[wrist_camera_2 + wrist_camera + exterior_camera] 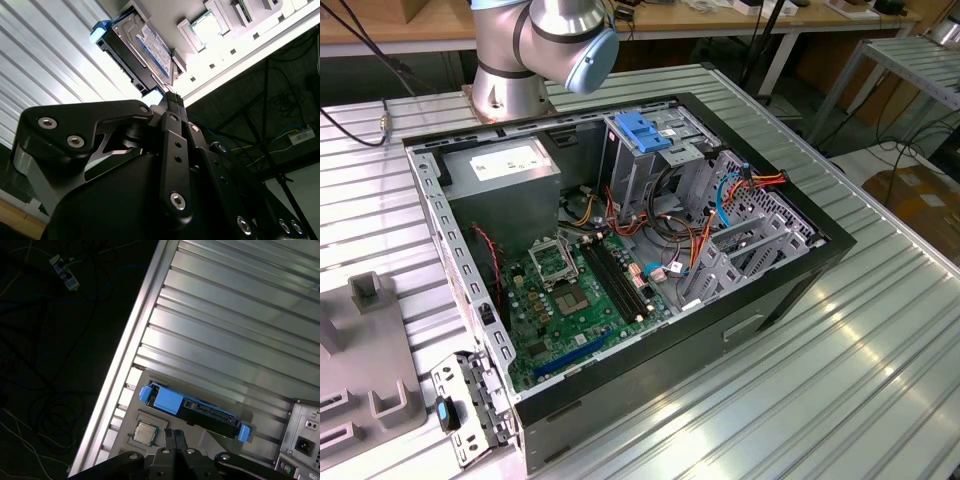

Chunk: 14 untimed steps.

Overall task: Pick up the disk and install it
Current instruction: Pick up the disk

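The arm (pixel 535 40), at the top of the exterior view towards its left, is silver-grey with a round pale-blue joint cap (pixel 592 58). The gripper (pixel 173 96) is matte black, and silver hex screws (pixel 177 201) stud its 2 slim linked fingers (pixel 172 145).

The silver-grey metal robot arm (pixel 535 35) is standing on its round base (pixel 500 95), a pale blue cap (pixel 592 62) closing one bent joint. In both wrist views the black metal claw (pixel 172 96) (pixel 174 432) is pressing its two slim fingers (pixel 176 112) flat together, gripping nothing.
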### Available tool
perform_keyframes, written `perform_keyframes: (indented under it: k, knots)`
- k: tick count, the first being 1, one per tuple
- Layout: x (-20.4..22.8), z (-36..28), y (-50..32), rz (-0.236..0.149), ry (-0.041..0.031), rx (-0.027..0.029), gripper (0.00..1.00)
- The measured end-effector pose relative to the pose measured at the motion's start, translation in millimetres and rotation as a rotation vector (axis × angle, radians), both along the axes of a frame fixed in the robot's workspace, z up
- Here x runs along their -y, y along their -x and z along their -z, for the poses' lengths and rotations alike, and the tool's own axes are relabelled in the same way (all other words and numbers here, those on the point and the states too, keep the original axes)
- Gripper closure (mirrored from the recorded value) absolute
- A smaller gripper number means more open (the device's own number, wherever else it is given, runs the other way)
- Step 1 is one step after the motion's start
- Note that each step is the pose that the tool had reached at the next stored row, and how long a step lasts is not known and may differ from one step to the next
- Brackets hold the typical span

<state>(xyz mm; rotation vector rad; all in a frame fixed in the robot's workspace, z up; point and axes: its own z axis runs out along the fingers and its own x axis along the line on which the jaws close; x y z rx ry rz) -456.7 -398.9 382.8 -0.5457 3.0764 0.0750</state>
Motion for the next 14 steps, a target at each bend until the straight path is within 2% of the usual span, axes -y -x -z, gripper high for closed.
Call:
perform_keyframes:
  k: [14]
  knots:
    - [0.0,0.0,0.0,-0.014,0.0001,0.0,0.89]
